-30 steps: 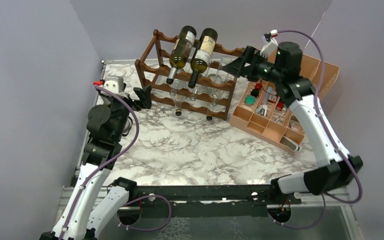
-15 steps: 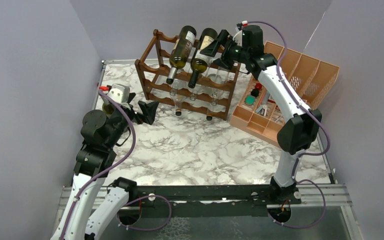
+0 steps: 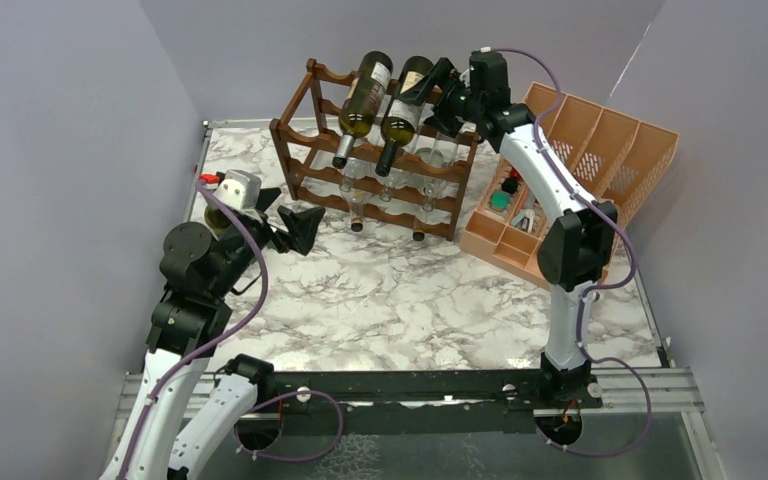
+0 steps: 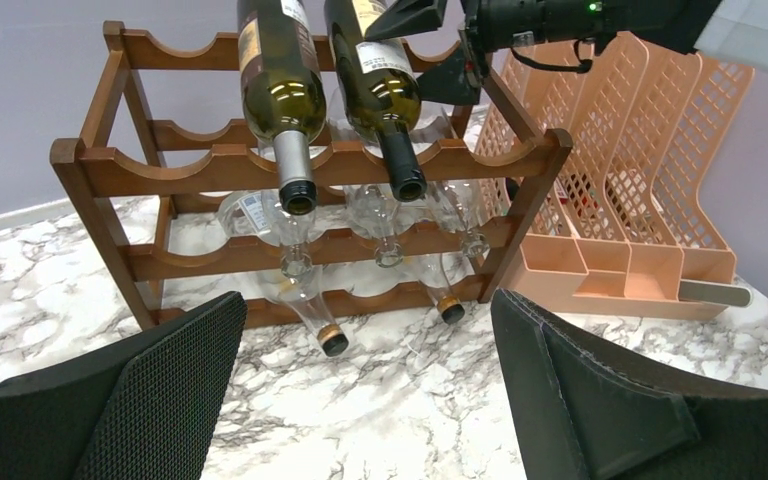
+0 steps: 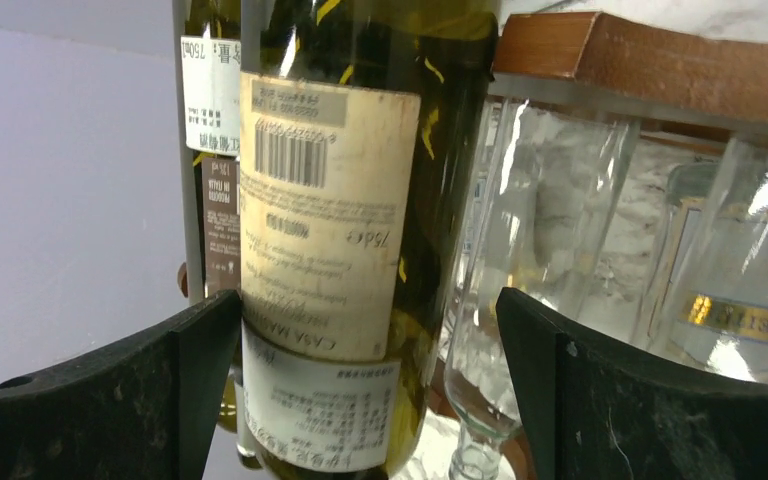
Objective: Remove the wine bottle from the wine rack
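Observation:
The dark brown wine rack [image 3: 285, 150] stands at the back of the marble table. Two dark green wine bottles lie on its top tier, necks down towards me: a left one [image 3: 365, 95] and a right one [image 3: 407, 98]. My right gripper [image 3: 432, 98] is open, its fingers on either side of the right bottle's labelled body [image 5: 340, 230], not pressing it. My left gripper [image 3: 295, 215] is open and empty, high over the table at the rack's front left. Its wrist view shows the rack [image 4: 160, 170] and both bottles [image 4: 280, 90].
Clear glass bottles [image 4: 310, 310] lie in the rack's lower tiers, necks poking out the front. A peach-orange divided organiser [image 3: 535, 255] with small items and a tall slotted holder [image 3: 610, 140] stand right of the rack. Grey walls close in on three sides.
My right arm swung left from above the organiser to the rack's top tier, and its open fingers now straddle the right bottle. My left gripper shifted slightly right and back.

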You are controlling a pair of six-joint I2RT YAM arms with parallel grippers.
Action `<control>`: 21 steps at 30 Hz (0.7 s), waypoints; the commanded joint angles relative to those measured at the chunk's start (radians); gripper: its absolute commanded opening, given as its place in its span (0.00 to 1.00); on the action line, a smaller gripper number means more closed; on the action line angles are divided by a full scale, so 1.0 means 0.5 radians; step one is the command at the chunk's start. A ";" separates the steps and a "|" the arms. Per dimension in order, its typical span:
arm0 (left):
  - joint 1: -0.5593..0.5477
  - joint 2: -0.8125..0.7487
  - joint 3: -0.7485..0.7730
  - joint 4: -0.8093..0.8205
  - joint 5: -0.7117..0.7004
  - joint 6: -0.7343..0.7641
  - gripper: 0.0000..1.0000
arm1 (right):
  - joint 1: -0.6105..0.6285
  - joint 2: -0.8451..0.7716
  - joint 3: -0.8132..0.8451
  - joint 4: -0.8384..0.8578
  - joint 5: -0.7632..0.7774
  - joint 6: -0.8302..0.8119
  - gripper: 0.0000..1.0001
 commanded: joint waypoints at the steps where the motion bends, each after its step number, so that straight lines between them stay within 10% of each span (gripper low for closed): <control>1: -0.014 -0.020 0.007 0.064 0.056 -0.020 0.99 | 0.024 0.091 0.104 0.059 -0.020 0.051 1.00; 21: -0.014 -0.036 -0.008 0.003 0.020 -0.056 0.99 | 0.039 0.068 -0.083 0.462 -0.124 0.333 0.75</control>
